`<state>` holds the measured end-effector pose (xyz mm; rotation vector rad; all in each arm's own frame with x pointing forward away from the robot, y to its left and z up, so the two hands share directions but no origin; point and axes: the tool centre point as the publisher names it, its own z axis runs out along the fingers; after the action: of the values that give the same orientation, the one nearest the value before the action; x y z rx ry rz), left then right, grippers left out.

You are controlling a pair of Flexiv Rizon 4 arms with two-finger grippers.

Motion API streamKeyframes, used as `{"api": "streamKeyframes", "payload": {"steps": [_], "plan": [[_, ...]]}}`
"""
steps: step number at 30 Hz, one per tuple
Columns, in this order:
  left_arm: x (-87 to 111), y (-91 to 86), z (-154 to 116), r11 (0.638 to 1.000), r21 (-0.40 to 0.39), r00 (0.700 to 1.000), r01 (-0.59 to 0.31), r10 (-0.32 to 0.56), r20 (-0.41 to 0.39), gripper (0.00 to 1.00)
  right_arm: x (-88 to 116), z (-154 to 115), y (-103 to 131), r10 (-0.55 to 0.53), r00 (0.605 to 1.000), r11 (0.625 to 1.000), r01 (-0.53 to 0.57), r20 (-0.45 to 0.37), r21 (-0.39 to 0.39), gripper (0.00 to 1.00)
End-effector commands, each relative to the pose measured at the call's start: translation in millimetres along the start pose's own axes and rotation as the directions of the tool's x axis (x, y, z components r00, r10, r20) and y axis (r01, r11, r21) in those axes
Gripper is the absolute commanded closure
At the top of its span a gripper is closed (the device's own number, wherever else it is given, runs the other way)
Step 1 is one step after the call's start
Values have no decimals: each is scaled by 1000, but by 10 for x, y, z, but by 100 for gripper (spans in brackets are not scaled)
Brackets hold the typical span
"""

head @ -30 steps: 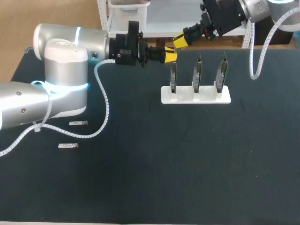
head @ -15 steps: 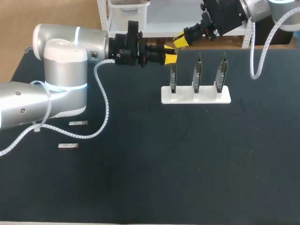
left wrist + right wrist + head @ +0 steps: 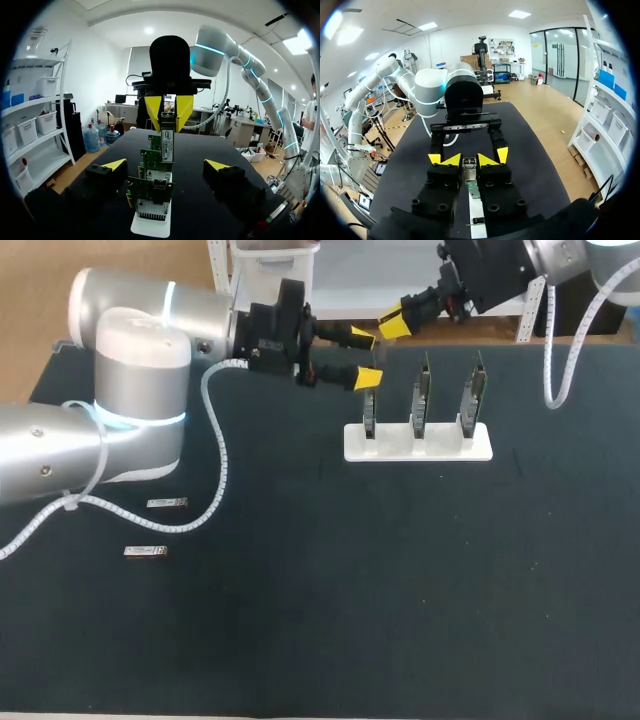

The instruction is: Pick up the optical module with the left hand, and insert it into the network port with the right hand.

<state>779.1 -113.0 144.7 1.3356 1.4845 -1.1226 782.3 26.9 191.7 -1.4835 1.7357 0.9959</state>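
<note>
The optical module [image 3: 167, 139], a slim metal bar, hangs upright with my right gripper [image 3: 469, 161] shut on it, its lower end just above the nearest green network card [image 3: 150, 192]. Seen from the left wrist, the right gripper [image 3: 170, 107] comes down from above. My left gripper [image 3: 166, 165] stands wide open, its yellow fingertips [image 3: 434, 158] on either side of the right gripper's tips and touching nothing. From overhead, the left gripper [image 3: 365, 357] and right gripper [image 3: 390, 326] meet above the left card [image 3: 369, 405] of the white rack [image 3: 418, 447].
The rack holds three upright cards in a row; the middle card [image 3: 421, 400] and the right card [image 3: 470, 398] stand beside the grippers. Two spare modules [image 3: 167, 503] [image 3: 146, 551] lie flat at the table's left, under my left arm.
My left gripper has opened wide and let go of the module, which now stays in the right gripper alone. The right gripper has drifted slightly right.
</note>
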Motion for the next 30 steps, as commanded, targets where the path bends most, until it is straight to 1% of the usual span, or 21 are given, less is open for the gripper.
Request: {"api": "streamKeyframes", "payload": {"steps": [1, 4, 7, 9, 11, 15, 17, 18, 20, 25, 30], "plan": [[-45, -52, -77, 1000, -11, 996, -23, 22, -90, 0, 11, -13, 45, -1, 1000, 1000, 1, 4, 7, 100], [-35, -45, -152, 999, -15, 986, -52, 49, -159, 0, 17, -14, 52, -2, 1000, 1000, 2, 3, 5, 100], [-16, -17, -238, 996, -20, 966, -86, 79, -245, 0, 19, -14, 54, -2, 1000, 1000, 2, 3, 3, 100], [16, -3, -271, 995, -10, 948, -104, 96, -304, 0, 19, -14, 55, -2, 1000, 1000, 2, 4, 2, 100], [59, 6, -282, 993, 1, 921, -120, 111, -372, 0, 20, -15, 56, -2, 1000, 1000, 2, 5, 3, 100], [157, 37, -268, 991, 27, 878, -130, 128, -461, 0, 19, -15, 58, -3, 1000, 1000, 3, 5, 2, 100], [218, 40, -250, 992, 45, 865, -122, 128, -485, 0, 17, -12, 59, -3, 1000, 1000, 3, 7, 2, 100], [250, 44, -244, 992, 42, 857, -118, 124, -500, 0, 16, -10, 60, -4, 1000, 1000, 4, 8, 3, 100], [296, 51, -238, 993, 46, 859, -107, 116, -499, 0, 14, -9, 61, -5, 1000, 1000, 5, 7, 4, 100], [399, 59, -226, 995, 40, 847, -95, 102, -522, 0, 12, -7, 62, -5, 1000, 1000, 5, 8, 7, 100], [453, 56, -249, 996, 42, 845, -80, 90, -527, 0, 10, -2, 66, -6, 1000, 1000, 6, 5, 9, 100]]}}
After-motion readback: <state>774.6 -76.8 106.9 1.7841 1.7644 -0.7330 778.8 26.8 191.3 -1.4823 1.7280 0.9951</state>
